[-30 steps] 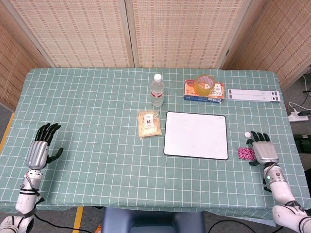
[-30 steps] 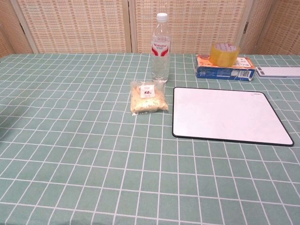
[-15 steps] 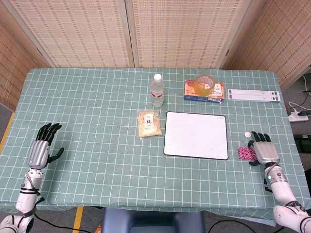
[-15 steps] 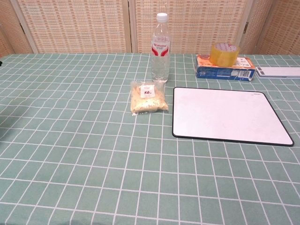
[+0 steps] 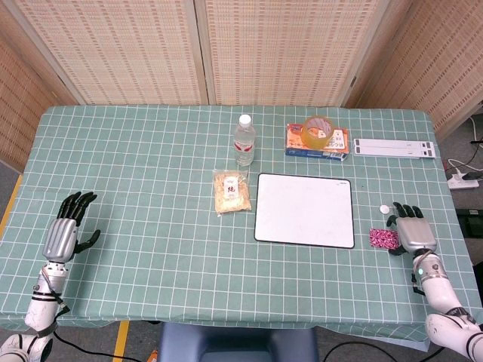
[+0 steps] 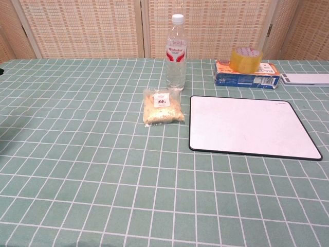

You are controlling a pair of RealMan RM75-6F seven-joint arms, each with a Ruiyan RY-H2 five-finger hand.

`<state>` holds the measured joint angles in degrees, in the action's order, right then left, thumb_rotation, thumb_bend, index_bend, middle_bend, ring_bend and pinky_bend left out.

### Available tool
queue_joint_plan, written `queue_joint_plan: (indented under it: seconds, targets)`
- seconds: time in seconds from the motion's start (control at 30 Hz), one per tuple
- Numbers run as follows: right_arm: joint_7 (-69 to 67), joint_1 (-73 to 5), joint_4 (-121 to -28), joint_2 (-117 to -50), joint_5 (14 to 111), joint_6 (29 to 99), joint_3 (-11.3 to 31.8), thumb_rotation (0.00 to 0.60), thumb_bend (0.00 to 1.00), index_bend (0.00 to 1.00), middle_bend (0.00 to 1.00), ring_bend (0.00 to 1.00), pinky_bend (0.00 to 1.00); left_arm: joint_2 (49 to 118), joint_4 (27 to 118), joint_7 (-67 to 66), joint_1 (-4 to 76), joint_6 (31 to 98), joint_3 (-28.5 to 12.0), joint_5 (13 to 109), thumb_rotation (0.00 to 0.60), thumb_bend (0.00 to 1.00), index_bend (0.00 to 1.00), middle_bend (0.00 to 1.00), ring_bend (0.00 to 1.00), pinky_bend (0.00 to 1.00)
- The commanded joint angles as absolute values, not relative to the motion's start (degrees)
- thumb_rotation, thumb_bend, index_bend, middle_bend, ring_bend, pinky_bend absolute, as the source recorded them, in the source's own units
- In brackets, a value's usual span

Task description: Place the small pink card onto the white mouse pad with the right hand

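Observation:
The small pink card [image 5: 382, 238] lies flat on the green cloth, just right of the white mouse pad [image 5: 305, 210]. My right hand [image 5: 413, 232] rests palm-down right beside the card's right edge, fingers spread and holding nothing. My left hand [image 5: 66, 230] hovers over the table's left front, fingers apart and empty. The chest view shows the mouse pad [image 6: 250, 127] but neither hand nor the card.
A water bottle [image 5: 244, 140], a box with a tape roll [image 5: 318, 134] on it and a long white strip [image 5: 395, 148] stand behind the pad, and a snack packet lies just left of it. A small white cap [image 5: 384, 209] lies by my right hand.
My right hand has barely moved and is still right beside the pink card. The card and my left hand stay about where they were.

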<state>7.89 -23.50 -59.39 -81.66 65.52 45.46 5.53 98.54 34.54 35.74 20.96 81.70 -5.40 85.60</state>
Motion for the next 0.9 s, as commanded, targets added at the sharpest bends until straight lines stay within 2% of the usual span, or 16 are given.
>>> queue_joint_plan:
  seconds: [0.03,0.67,0.9]
  targets:
    - [8.1,-23.6,-59.3,-81.7,65.4,45.2,5.5,0.6,0.11,0.37,0.0,0.0,0.0,98.6,34.5,35.8,21.0,81.7,-5.4,85.6,0.6,0.27,0.13,0.09,0.0,0.0]
    - [8.1,-23.9,-60.3,-81.0,64.5,44.8,5.4,0.6,0.12,0.46,0.0,0.0,0.0,98.5,34.6,35.8,21.0,81.7,-5.4,85.6,0.6,0.27,0.12,0.09,0.0,0.0]
    - [5.2,-23.4,-65.0,-77.8,66.7,47.8,6.0,0.6,0.14,0.46,0.0,0.0,0.0,98.5,34.5,36.1,21.0,81.6,-5.5,85.5,0.6,0.27,0.12,0.09,0.0,0.0]
